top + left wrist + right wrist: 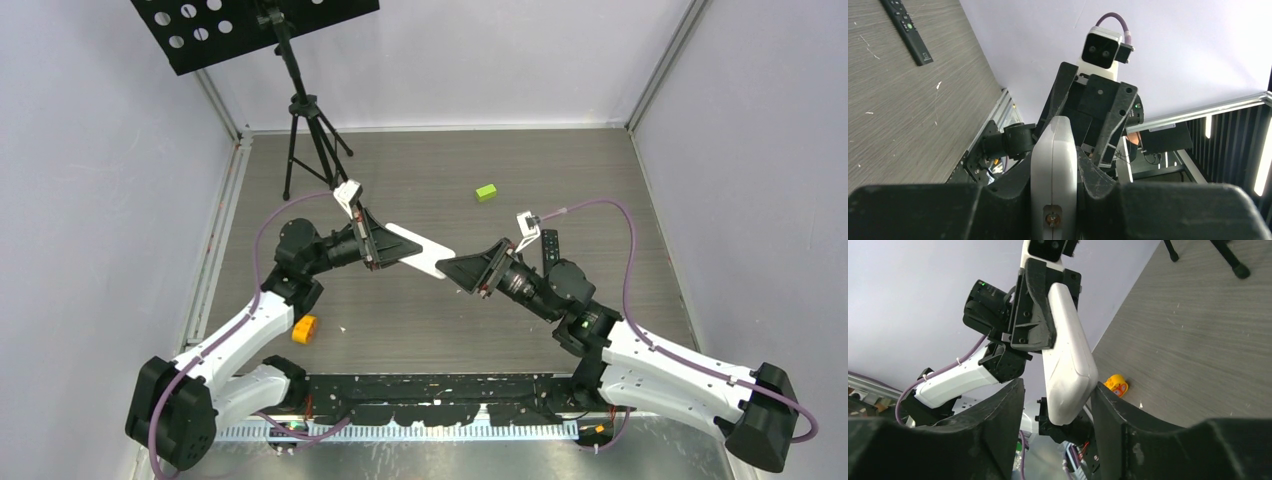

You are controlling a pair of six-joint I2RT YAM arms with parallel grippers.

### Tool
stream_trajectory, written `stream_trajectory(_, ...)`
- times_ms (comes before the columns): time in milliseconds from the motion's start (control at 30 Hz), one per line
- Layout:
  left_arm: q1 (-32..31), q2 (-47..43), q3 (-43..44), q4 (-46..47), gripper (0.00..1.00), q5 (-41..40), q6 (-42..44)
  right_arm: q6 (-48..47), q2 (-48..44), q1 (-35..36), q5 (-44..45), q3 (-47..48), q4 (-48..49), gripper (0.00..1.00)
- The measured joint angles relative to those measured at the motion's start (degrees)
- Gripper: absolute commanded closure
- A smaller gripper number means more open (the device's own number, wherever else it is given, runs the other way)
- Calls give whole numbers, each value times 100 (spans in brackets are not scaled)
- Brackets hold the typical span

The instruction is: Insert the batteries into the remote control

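Note:
A white remote control (pixel 420 250) hangs in the air above the table's middle. My left gripper (pixel 388 245) is shut on its left end; in the left wrist view both fingers press the remote's (pixel 1054 165) sides. My right gripper (pixel 452 270) is open around the remote's other end. In the right wrist view the remote (pixel 1068 350) sits between the spread fingers, close against the right finger (pixel 1108 410), with a gap on the left side. A black remote (pixel 549 250) lies on the table right of the right gripper and shows in the left wrist view (pixel 907 30). No batteries are in view.
A lime-green block (pixel 486 192) lies at the back, right of centre. A chunky orange block (pixel 304 328) lies by the left arm and shows in the right wrist view (pixel 1116 385). A black tripod (pixel 305 130) with a perforated plate stands at the back left.

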Motion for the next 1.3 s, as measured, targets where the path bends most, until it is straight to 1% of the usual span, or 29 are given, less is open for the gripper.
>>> stream_trajectory(100,4,2,0,2,100,28,-7,39,-17,-2,-35,-111,-22,64)
stream_trajectory(233,15,2,0,79,100,87,-17,127,39,-26,-33,-144,22,77)
stream_trajectory(300,39,9,0,144,100,142,-13,203,129,-31,-31,-144,131,83)
stream_trajectory(367,87,39,0,234,100,192,-11,236,273,-37,-28,-144,280,86)
stream_trajectory(533,205,90,-44,435,100,96,39,343,833,-111,-50,-61,734,90)
stream_trajectory(767,282,87,-120,678,100,-538,284,527,1679,-210,-175,317,1110,93)
stream_trajectory(933,282,28,-120,619,100,-651,463,575,1749,-229,-208,341,1165,93)
stream_trajectory(1100,214,-120,-92,372,100,-654,815,540,1543,-306,-444,293,1043,93)
stream_trajectory(1133,170,-125,-83,363,100,-638,872,505,1462,-323,-509,258,994,92)
stream_trajectory(1167,125,-122,-72,363,100,-612,894,452,1373,-337,-568,232,927,85)
stream_trajectory(1200,96,-122,-70,380,100,-590,898,393,1287,-345,-634,212,857,75)
stream_trajectory(1267,57,-122,-66,446,100,-505,894,260,1163,-361,-769,212,730,52)
stream_trajectory(1300,44,-116,-66,472,100,-437,898,149,1104,-367,-879,232,619,46)
